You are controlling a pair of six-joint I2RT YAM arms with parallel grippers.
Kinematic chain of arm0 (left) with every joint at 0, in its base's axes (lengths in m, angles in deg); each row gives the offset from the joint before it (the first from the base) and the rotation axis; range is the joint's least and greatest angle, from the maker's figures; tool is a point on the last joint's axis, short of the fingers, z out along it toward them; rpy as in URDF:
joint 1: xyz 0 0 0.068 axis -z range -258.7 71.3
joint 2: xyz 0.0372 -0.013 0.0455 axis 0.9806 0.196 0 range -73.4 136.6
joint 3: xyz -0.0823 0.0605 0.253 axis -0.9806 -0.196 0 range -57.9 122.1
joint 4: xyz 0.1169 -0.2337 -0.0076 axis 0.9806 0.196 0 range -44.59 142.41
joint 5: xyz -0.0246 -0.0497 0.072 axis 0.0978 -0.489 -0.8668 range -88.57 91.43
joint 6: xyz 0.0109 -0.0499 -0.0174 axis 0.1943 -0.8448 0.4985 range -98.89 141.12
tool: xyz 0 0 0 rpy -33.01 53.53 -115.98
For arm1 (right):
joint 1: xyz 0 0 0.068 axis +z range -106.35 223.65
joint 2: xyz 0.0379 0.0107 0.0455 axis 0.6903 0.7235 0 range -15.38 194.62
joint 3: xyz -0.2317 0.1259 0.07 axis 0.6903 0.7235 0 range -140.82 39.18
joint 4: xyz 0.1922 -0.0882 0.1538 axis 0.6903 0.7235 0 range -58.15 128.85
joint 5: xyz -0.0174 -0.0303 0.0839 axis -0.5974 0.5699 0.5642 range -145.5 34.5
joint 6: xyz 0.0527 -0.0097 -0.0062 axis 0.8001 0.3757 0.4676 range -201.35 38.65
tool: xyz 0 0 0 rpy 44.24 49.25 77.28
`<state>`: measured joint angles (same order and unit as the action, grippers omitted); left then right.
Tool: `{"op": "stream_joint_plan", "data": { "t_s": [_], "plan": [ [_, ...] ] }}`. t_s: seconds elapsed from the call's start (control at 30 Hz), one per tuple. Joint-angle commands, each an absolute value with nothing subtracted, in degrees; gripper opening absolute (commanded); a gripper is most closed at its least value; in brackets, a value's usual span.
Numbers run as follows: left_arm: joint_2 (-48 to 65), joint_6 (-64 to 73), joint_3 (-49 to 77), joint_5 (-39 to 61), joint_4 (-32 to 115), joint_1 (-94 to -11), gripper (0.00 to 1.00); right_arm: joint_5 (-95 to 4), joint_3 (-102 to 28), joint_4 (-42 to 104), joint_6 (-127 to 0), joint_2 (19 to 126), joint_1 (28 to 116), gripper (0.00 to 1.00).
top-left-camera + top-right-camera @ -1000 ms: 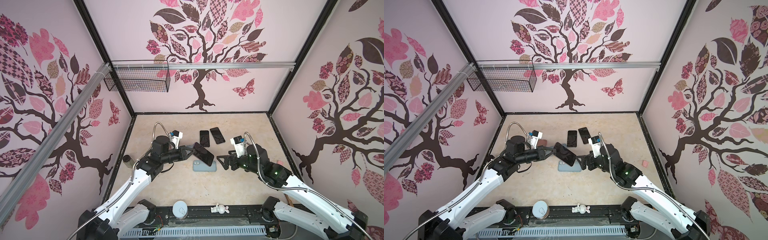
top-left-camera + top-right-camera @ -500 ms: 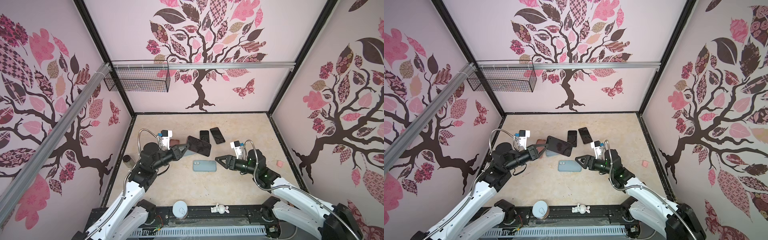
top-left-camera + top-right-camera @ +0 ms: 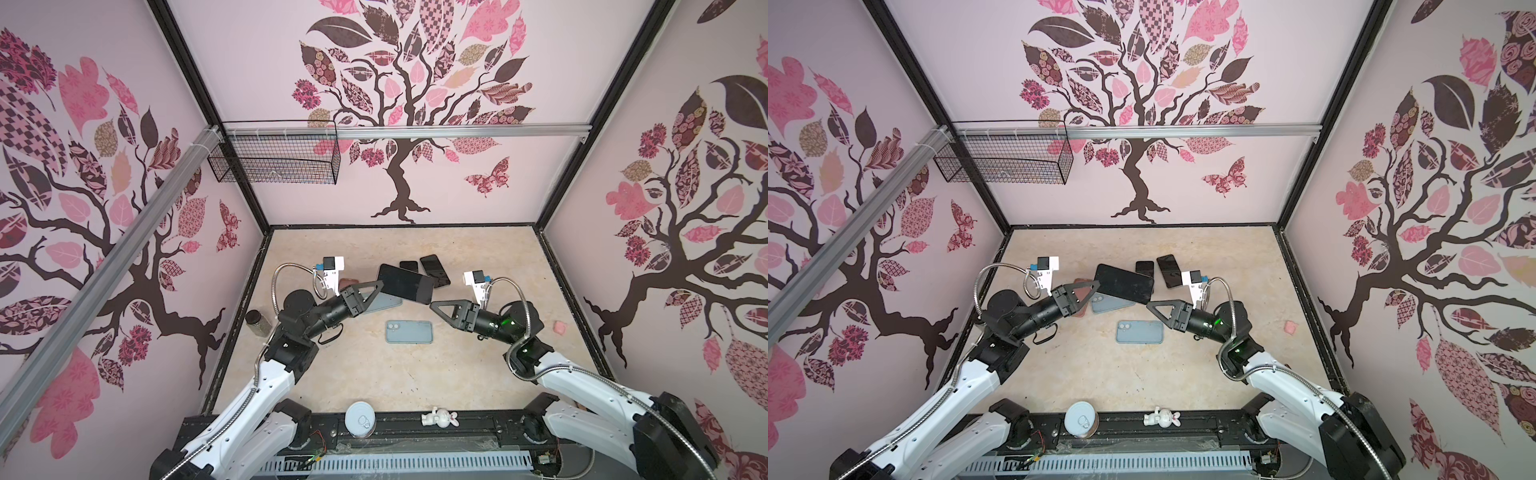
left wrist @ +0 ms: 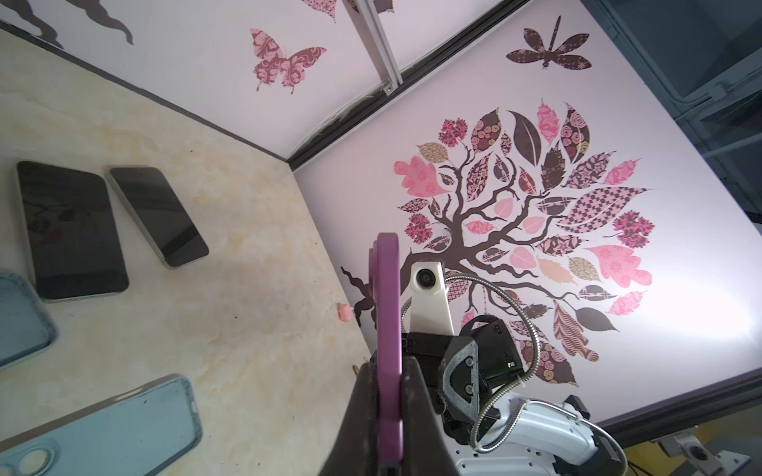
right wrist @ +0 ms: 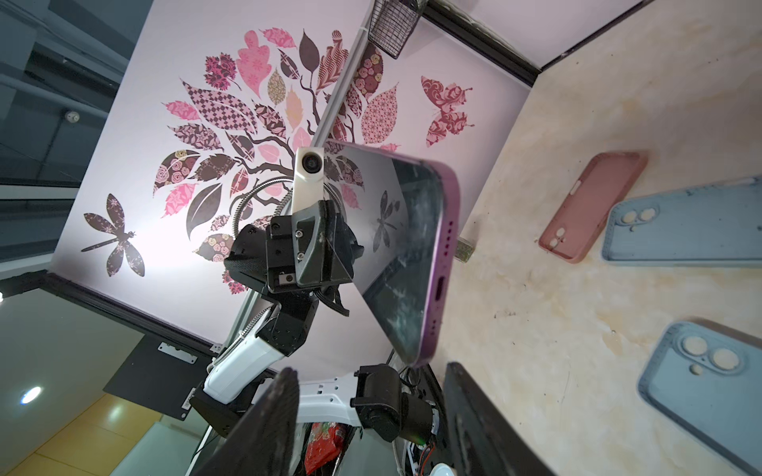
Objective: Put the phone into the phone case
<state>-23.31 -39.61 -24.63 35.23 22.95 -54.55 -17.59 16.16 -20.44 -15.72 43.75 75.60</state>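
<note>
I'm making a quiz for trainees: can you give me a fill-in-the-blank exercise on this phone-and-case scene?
The gripper shut on the purple-edged, dark-screened phone is the robot's ___ one. The right gripper, by the phone's free end, has its jaws ___. The rectangular matte phone case lying alone mid-table is light ___. Missing: left; open; blue.

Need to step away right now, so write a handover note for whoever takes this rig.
Left pincer: shut on the purple phone, held above the table.
Right pincer: open, at the phone's free end, not gripping.
Nearer blue case: flat on the table, empty.
Done: phone picked up.
Left: seat it in a case.
</note>
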Motion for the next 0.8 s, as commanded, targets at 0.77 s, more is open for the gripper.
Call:
{"op": "stream_joint_plan", "data": {
  "t_s": [0.77],
  "plan": [
    [-22.52,-47.18,-27.94,38.16,7.35,-54.71,0.0,-18.34,12.91,-40.96,-8.05,50.79,75.55,0.34]
  ]
}}
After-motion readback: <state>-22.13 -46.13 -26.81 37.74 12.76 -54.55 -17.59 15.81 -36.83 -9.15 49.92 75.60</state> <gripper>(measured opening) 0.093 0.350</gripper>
